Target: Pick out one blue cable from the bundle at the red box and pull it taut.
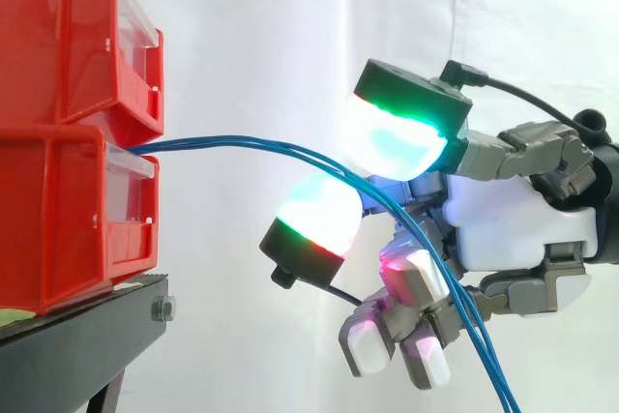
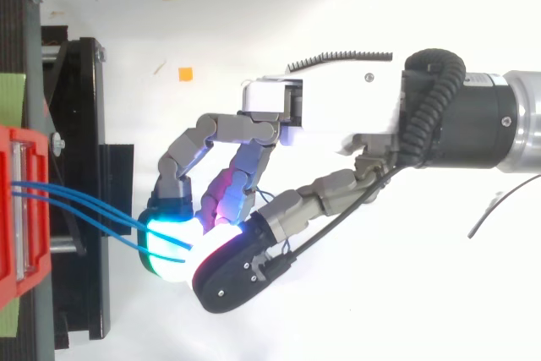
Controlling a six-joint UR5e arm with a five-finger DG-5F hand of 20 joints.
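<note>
Two stacked red bins (image 1: 68, 142) stand at the left on a black stand (image 1: 87, 326). A few thin blue cables (image 1: 242, 145) leave the front of the lower bin, arc to the right and drop away toward the bottom right. My hand (image 1: 513, 220) reaches in from the right. Two glowing fingertips (image 1: 392, 137), one above and one below, close on the cables where they start to drop. The other fingers are curled under the palm. From above, the cables (image 2: 84, 209) run from the bin (image 2: 17, 209) into the glowing pads of the hand (image 2: 338, 112). The cables still curve.
The black stand (image 2: 84, 166) juts out past the bins toward the hand. A small orange square (image 2: 185, 73) lies on the white floor beyond the hand. A white curtain hangs behind the work.
</note>
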